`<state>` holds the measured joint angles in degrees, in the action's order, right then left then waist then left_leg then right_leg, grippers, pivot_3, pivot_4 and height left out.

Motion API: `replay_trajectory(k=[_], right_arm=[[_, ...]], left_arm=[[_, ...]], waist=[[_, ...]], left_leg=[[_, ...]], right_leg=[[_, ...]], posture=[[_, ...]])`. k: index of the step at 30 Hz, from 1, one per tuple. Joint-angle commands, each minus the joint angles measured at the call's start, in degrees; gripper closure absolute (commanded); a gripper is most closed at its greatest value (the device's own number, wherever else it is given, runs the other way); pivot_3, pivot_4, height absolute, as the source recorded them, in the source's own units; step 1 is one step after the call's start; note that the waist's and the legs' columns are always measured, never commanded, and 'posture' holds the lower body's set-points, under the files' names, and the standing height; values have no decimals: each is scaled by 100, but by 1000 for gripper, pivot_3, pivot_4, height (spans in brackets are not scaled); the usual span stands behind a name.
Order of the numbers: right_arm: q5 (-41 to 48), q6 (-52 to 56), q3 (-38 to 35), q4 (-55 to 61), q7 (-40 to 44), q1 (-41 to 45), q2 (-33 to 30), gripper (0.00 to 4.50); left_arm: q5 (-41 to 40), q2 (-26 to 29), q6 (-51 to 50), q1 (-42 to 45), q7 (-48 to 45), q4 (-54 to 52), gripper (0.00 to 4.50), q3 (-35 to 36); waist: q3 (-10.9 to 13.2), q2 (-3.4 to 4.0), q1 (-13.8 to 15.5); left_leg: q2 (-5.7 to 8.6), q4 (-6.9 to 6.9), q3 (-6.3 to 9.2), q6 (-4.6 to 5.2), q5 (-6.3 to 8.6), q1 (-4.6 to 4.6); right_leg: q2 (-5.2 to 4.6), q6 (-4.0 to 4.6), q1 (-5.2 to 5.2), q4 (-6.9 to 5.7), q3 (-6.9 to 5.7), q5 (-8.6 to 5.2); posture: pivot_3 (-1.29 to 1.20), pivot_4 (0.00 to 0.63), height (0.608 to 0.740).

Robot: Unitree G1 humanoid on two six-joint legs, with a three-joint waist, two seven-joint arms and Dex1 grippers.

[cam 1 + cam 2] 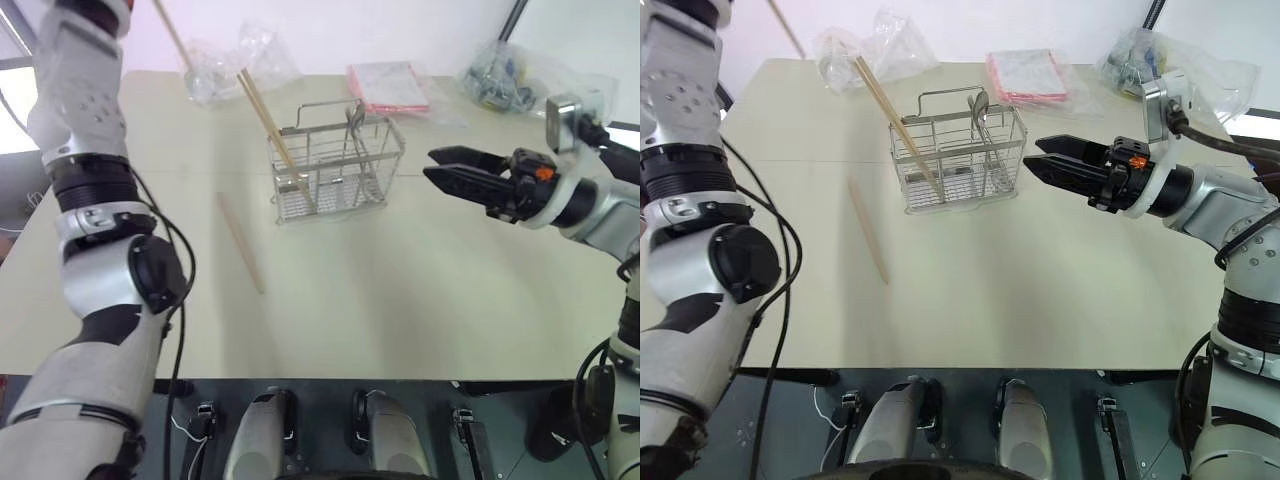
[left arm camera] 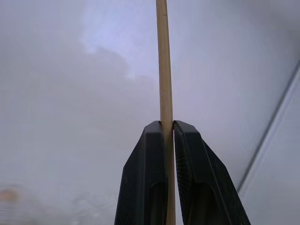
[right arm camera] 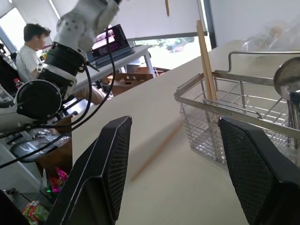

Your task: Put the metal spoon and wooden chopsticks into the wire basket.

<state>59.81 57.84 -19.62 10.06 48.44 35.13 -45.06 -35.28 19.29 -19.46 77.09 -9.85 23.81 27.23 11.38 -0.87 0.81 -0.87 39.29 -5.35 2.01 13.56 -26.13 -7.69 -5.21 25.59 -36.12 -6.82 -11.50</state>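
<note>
A pale table [image 1: 400, 310] carries everything. Nearest, one loose wooden chopstick [image 1: 241, 243] lies flat just left of the wire basket [image 1: 336, 167]. Level with the basket, on its right, the right claw [image 1: 432, 166] hovers sideways, pointing at it, fingers parted and empty. Inside the basket two chopsticks [image 1: 266, 125] lean, and the metal spoon [image 1: 980, 107] stands upright. The left arm is raised high, its claw [image 2: 168, 125] pinched on another chopstick [image 2: 162, 70].
</note>
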Motion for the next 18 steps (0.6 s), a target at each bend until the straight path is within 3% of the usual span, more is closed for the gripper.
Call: replay_trajectory(k=[1,12,18], right_arm=[[230,4,-286,286,-189,-18,-73,1475],[756,98,-690,617,-788,-300,-137,1475],[955,118,-727,626,-1030,-304,-177,1475]], left_arm=[[105,-328,85,-46,-70,-858,4460,-598],[916,-1137,656,-1245,-274,-997,4460,-1610],[1497,-1377,1491,-1632,-413,-290,4460,-1887]], waist=[[0,0,7],[-1,2,-1],[-3,1,14]], left_leg=[[0,4,3,3,-1,3],[-1,1,-4,37,14,32],[-1,1,-2,42,17,31]], right_leg=[[1,-1,-6,0,-2,1],[4,0,-25,1,4,0],[2,0,-27,5,3,0]], posture=[[0,150,699],[0,150,699],[0,150,699]])
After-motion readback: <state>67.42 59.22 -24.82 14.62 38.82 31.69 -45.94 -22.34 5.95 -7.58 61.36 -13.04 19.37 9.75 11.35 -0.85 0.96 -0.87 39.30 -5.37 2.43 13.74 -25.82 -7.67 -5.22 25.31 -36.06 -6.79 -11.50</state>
